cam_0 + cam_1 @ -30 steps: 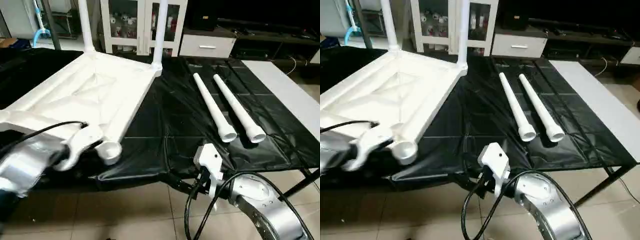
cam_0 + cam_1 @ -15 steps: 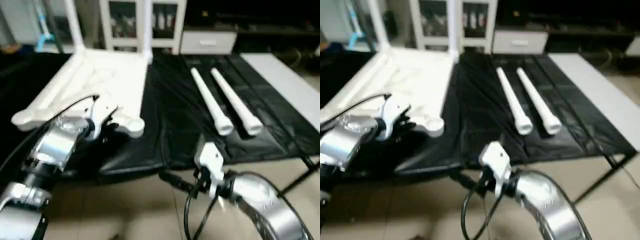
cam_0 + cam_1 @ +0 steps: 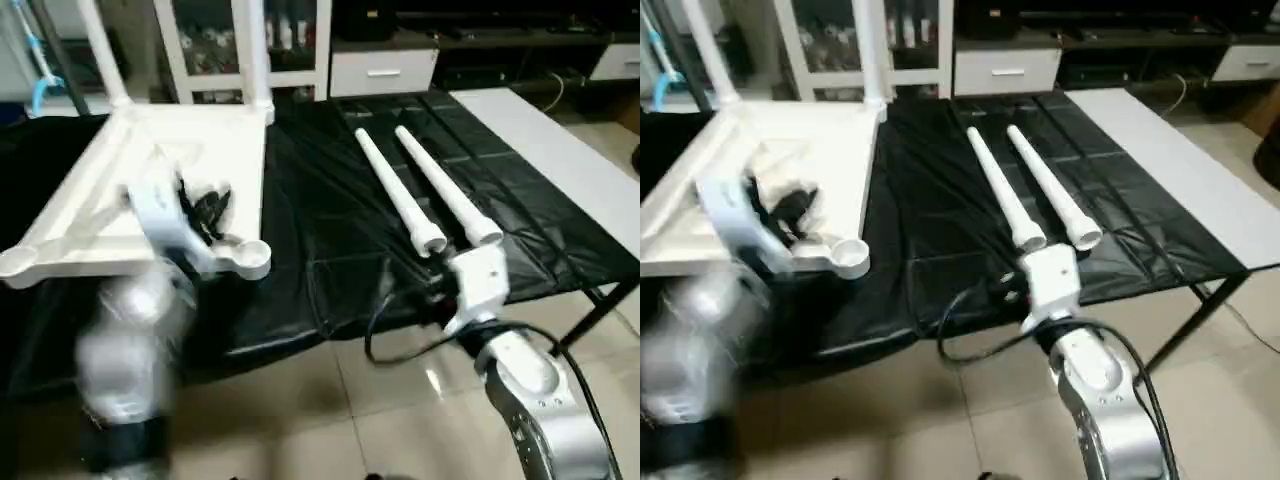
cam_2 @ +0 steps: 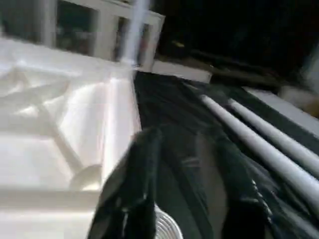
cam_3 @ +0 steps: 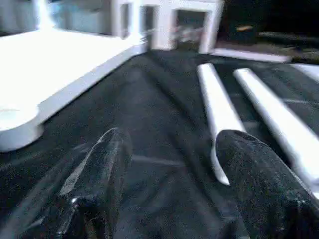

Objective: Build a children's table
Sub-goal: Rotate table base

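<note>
Left eye view: the children's table top (image 3: 190, 160) is lying upside down at ten o'clock on the black, creased sheet (image 3: 330, 230) covering the surface. It is smooth white plastic with raised ribs crossing its underside and round sockets at the corners. Two legs (image 3: 252, 50) are standing upright in its far sockets, their upper ends cut off by the frame. Two loose legs (image 3: 400, 190), long white tapering tubes, are lying side by side at two o'clock, open ends toward the robot. The left end effector (image 3: 205, 212) is hovering over the near socket corner (image 3: 248, 258), its arm blurred.

Right eye view: the right end effector's white housing (image 3: 1048, 285) is sitting at the near edge of the surface, just before the tube ends; its black fingers are blurred just left of it. A white cabinet (image 3: 830, 45) is standing beyond the surface.

Left wrist view: the left end effector's two black fingers (image 4: 137, 184) are standing apart with nothing between them, above the top's edge and sheet, smeared.

Right wrist view: the right end effector (image 5: 169, 189) is spread wide and empty, its glossy rounded fingers (image 5: 99, 169) pointing along the sheet beside the loose legs.
</note>
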Controlling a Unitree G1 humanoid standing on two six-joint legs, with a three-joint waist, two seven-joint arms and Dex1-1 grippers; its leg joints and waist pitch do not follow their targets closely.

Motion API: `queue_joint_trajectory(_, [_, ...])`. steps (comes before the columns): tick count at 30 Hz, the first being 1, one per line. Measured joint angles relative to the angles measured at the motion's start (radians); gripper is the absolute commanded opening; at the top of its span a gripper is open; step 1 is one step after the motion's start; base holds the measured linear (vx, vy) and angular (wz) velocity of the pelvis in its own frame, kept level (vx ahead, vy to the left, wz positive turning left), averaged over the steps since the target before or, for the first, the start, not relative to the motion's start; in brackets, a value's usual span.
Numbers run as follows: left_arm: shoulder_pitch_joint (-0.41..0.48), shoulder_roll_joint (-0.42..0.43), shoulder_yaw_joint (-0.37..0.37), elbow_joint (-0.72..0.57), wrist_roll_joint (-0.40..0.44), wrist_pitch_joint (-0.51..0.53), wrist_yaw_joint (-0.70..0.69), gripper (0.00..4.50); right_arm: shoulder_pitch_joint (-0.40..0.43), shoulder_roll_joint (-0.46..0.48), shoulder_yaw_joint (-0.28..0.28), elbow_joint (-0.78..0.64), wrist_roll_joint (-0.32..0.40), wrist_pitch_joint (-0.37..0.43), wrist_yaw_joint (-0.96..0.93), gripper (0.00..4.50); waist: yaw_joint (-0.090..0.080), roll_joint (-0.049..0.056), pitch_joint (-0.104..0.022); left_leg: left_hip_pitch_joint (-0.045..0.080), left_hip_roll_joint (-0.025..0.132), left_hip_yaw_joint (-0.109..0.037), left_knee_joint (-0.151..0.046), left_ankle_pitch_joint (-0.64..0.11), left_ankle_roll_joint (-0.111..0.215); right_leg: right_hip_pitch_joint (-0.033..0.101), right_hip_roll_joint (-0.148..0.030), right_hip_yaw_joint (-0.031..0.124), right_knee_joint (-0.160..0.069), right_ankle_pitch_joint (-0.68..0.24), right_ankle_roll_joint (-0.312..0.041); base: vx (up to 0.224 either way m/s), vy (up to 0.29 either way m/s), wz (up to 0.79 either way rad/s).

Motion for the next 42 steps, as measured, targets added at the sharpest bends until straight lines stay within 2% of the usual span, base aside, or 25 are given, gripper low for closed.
queue_joint_trajectory(2, [0.015,-0.020,0.000,-0.016,0.022,-0.032,0.057,1.42,0.004,0.023,-0.019,0.000,0.011,0.001,-0.016,3.02,-0.001,0.001,0.000,0.001,0.003,0.000,-0.001,0.000,0.000,0.000,0.002,-0.003,0.000,0.000,0.000,0.000,0.000,0.00])
queue_joint_trajectory(3, [0.020,-0.020,0.005,-0.016,0.044,-0.067,0.086,1.77,0.007,0.029,-0.031,0.000,0.027,0.001,-0.019,3.02,-0.004,0.001,-0.001,0.002,0.003,-0.001,-0.002,0.000,0.000,0.000,0.003,-0.004,0.000,0.001,0.001,0.000,0.000,0.00])
queue_joint_trajectory(5, [0.025,-0.021,0.008,-0.014,0.086,-0.127,0.132,1.77,0.011,0.038,-0.042,0.000,0.038,0.000,-0.033,3.02,-0.004,0.003,-0.001,0.002,0.004,-0.002,-0.002,0.000,0.000,0.000,0.004,-0.004,0.000,0.001,0.002,0.000,0.000,0.00])
queue_joint_trajectory(8, [0.027,-0.022,0.007,-0.009,0.094,-0.182,0.151,2.16,0.011,0.063,-0.041,0.003,0.029,-0.005,-0.073,3.02,-0.001,0.009,-0.003,0.003,0.003,0.001,-0.002,0.000,0.000,0.000,0.003,0.001,0.000,0.007,0.004,0.000,0.000,0.00])
queue_joint_trajectory(11, [0.032,-0.022,0.007,-0.009,0.085,-0.217,0.151,2.20,0.011,0.075,-0.030,0.004,0.020,-0.018,-0.086,3.02,0.002,0.010,-0.004,0.002,0.002,0.006,-0.002,0.000,0.000,0.000,0.003,0.010,0.000,0.027,0.005,0.000,0.000,0.00])
queue_joint_trajectory(13, [0.045,-0.022,0.005,-0.009,0.078,-0.218,0.151,2.50,0.011,0.082,-0.026,0.004,0.007,-0.022,-0.087,3.02,0.003,0.009,-0.006,0.002,0.001,0.011,-0.002,0.000,0.000,-0.002,0.004,0.021,0.004,0.039,0.009,0.033,-0.007,0.02])
queue_joint_trajectory(15, [0.050,-0.021,0.002,-0.009,0.075,-0.218,0.151,2.66,0.015,0.090,-0.021,0.004,-0.001,-0.023,-0.087,3.02,0.004,0.008,-0.008,-0.001,0.002,0.022,-0.002,0.000,0.000,-0.013,0.005,0.034,0.018,0.039,0.010,0.074,-0.020,0.07])
queue_joint_trajectory(18, [0.077,-0.017,-0.021,-0.009,0.077,-0.222,0.152,2.90,0.025,0.092,-0.011,0.004,-0.004,-0.024,-0.089,3.02,0.007,0.017,-0.014,-0.008,0.003,0.025,-0.002,0.000,0.002,-0.022,0.006,0.039,0.023,0.034,0.009,0.048,-0.005,0.00])
queue_joint_trajectory(20, [0.102,-0.014,-0.056,-0.009,0.080,-0.240,0.157,3.09,0.027,0.097,-0.011,0.004,-0.005,-0.026,-0.099,3.02,0.010,0.019,-0.018,-0.015,0.002,0.030,0.002,0.003,0.008,-0.035,0.006,0.049,0.035,0.026,0.008,0.076,0.008,-0.03])
queue_joint_trajectory(26, [0.123,-0.012,-0.109,-0.009,0.064,-0.239,0.139,3.50,0.025,0.114,-0.030,0.004,0.001,-0.036,-0.119,3.02,0.027,0.019,-0.018,-0.011,0.002,0.039,0.001,-0.003,0.009,-0.035,0.006,0.056,0.036,0.026,0.007,0.008,0.001,0.00])
queue_joint_trajectory(31, [0.134,-0.011,-0.120,-0.011,0.056,-0.210,0.138,3.89,0.026,0.119,-0.034,0.003,0.009,-0.036,-0.118,3.02,0.027,0.022,-0.020,-0.009,0.002,0.046,0.001,-0.003,0.008,-0.034,0.005,0.062,0.036,0.029,0.014,0.000,0.000,0.00])
queue_joint_trajectory(35, [0.151,-0.011,-0.154,-0.010,0.038,-0.196,0.133,4.37,0.036,0.119,-0.033,-0.001,0.009,-0.036,-0.119,3.02,0.027,0.023,-0.021,-0.007,0.002,0.048,0.002,-0.003,0.008,-0.034,0.005,0.066,0.036,0.032,0.017,0.000,0.000,0.00])
queue_joint_trajectory(38, [0.148,-0.010,-0.167,-0.010,0.026,-0.200,0.103,4.37,0.037,0.122,-0.034,-0.001,0.008,-0.036,-0.121,3.02,0.026,0.024,-0.022,-0.007,0.002,0.048,0.002,-0.003,0.008,-0.034,0.005,0.066,0.036,0.032,0.017,0.000,0.000,0.00])
queue_joint_trajectory(40, [0.144,-0.008,-0.193,-0.002,0.040,-0.253,0.087,4.37,0.037,0.123,-0.034,-0.001,0.009,-0.036,-0.121,3.02,0.027,0.024,-0.022,-0.007,0.002,0.048,0.002,-0.003,0.008,-0.034,0.005,0.066,0.035,0.032,0.018,0.000,0.000,0.00])
queue_joint_trajectory(42, [0.145,-0.006,-0.218,0.026,0.102,-0.387,0.087,4.37,0.037,0.120,-0.032,-0.001,0.009,-0.036,-0.118,3.02,0.026,0.023,-0.023,-0.007,0.002,0.048,0.002,-0.003,0.008,-0.034,0.005,0.067,0.035,0.032,0.018,0.000,0.000,0.00])
